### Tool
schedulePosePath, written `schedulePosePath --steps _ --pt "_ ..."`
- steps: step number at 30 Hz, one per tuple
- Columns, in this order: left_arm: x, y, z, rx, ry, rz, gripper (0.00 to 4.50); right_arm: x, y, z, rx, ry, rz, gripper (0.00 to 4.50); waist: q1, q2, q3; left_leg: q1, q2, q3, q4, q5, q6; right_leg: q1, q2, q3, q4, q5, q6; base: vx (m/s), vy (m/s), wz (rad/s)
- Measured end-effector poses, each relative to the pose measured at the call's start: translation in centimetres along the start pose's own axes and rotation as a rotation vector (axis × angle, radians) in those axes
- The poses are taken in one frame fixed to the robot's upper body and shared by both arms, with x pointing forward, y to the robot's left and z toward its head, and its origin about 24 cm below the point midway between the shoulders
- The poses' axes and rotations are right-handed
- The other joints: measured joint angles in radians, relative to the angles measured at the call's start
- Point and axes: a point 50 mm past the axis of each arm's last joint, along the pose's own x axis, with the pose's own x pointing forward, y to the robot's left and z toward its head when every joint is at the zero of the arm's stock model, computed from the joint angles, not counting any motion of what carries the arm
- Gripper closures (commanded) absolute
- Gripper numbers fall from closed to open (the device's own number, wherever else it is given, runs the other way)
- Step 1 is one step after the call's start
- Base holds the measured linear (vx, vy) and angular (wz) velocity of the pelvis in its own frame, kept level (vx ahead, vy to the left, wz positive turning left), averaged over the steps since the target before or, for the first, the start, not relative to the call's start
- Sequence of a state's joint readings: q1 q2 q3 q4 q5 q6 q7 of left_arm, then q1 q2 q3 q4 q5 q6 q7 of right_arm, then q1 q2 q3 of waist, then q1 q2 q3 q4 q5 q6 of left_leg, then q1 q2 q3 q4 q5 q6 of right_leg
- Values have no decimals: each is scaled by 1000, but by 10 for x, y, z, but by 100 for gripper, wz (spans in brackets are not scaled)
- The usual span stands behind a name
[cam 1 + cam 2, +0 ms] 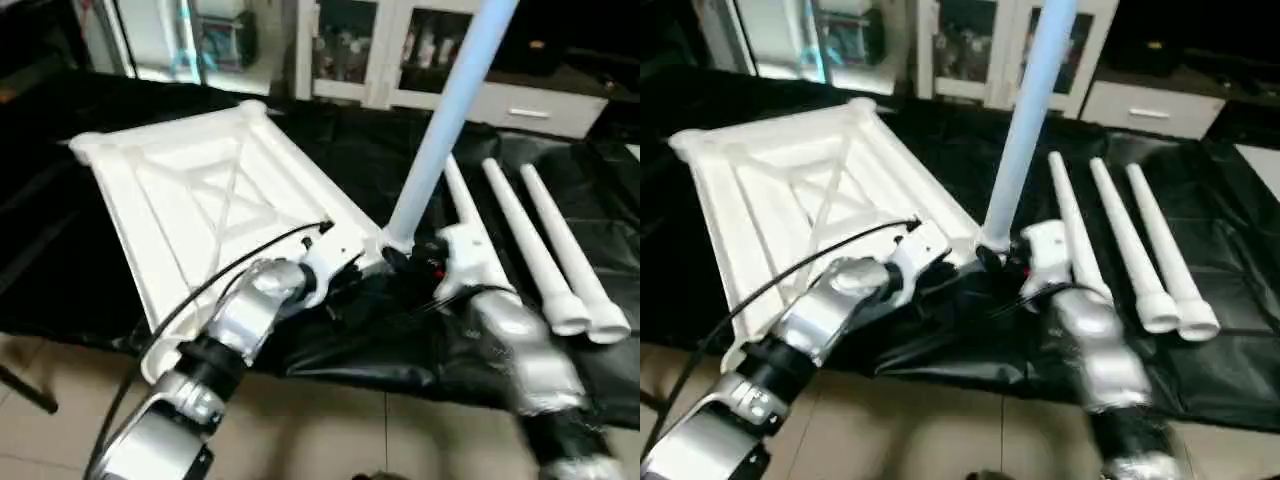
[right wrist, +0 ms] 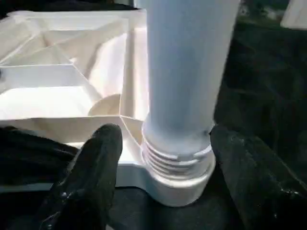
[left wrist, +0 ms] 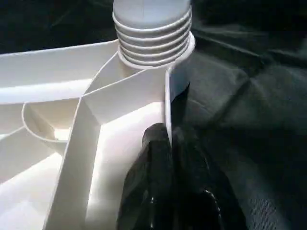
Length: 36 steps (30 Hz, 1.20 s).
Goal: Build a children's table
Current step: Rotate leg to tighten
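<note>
My left pincer [image 3: 170,143] was clenched on the side wall of the white ribbed plastic tabletop [image 1: 190,190], steadying it. My right pincer [image 2: 165,163] stood released, fingers either side of the upright white tapered leg [image 2: 184,72] at its corner socket [image 2: 180,184]. I judged re-gripping low and twisting straight would seat it.

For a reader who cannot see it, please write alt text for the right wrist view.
A white table leg stands upright with its ribbed end in a round corner socket of the upside-down white tabletop. The right end effector is open, one black finger on each side of the leg's base, not touching it. Black cloth lies beyond.
</note>
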State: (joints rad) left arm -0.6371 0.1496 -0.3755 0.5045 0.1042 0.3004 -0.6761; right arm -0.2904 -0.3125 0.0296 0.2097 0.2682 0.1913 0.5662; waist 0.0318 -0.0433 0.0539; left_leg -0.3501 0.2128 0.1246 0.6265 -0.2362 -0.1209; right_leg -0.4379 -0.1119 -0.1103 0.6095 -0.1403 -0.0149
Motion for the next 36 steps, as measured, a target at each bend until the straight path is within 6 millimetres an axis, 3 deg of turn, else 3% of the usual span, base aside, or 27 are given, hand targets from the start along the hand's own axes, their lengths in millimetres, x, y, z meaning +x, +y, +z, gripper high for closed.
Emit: schedulePosePath --steps 5,8,9,12,18,29,33,34,36 --pt "-13 1 -6 59 -2 -106 450 -31 -9 10 -99 58 201 48 14 0 0 1 0 1 -1 0 0 0 0 1 0 -1 1 0 0 0" --pt "-22 -2 -10 100 2 -197 450 -45 -15 14 -135 111 280 41 22 1 0 2 1 4 -1 0 0 1 0 4 0 -1 1 0 0 0" --pt "-24 -2 -10 118 5 -223 450 -48 -17 14 -147 132 305 16 25 1 0 2 1 5 -2 0 0 1 0 6 0 -1 1 0 0 0" --pt "-32 -6 -12 145 15 -310 450 -55 -19 12 -158 192 365 9 31 1 -1 2 9 22 -2 1 0 2 1 14 0 -2 2 0 0 0" --pt "-37 -19 -12 174 17 -435 450 -49 -7 2 -160 251 454 4 39 0 -1 1 12 35 -3 5 1 3 0 24 0 -3 3 0 0 0" --pt "-40 -21 -13 181 28 -457 450 -36 -6 -9 -184 297 499 4 41 -1 -1 1 12 36 -3 6 0 3 1 25 1 -3 5 0 0 0" --pt "-41 -21 -13 182 30 -457 450 -34 -6 -9 -184 293 521 21 37 -1 -1 1 12 36 -4 6 0 3 1 25 1 -4 6 0 0 0" --pt "-41 -21 -13 180 31 -457 450 -33 -6 -10 -179 291 526 49 34 -1 -1 1 12 36 -4 6 0 3 1 25 1 -4 6 0 0 0" --pt "-41 -21 -13 179 32 -457 450 -33 -6 -10 -173 291 529 61 32 -1 -1 1 12 36 -4 6 0 3 1 25 1 -4 6 0 0 0"
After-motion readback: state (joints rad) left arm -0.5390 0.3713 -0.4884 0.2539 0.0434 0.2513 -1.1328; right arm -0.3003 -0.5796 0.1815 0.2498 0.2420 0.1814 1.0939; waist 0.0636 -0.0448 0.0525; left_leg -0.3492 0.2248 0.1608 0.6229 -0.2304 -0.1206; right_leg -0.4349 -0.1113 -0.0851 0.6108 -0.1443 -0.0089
